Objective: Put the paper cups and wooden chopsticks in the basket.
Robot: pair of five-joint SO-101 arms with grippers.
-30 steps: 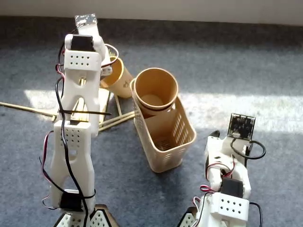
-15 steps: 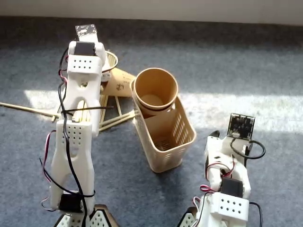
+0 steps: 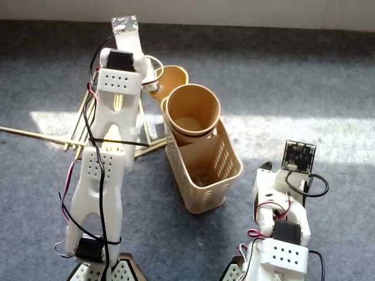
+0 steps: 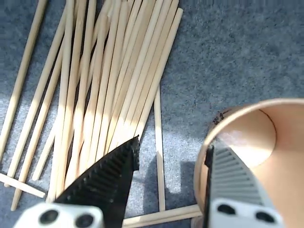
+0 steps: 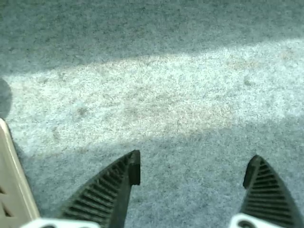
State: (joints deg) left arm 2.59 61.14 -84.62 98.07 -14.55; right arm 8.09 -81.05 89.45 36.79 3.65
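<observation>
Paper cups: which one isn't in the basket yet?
The lone paper cup by the left arm's fingers, outside the basket; the other cups sit stacked inside it.

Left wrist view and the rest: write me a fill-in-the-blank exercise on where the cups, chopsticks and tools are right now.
1. The stacked cups stand inside the basket, while the wooden ___ lie on the carpet.
2. One finger of the left tool sits ___ the loose cup.
3. The right tool hangs ___ over bare carpet.

Missing words: chopsticks; inside; open.
</observation>
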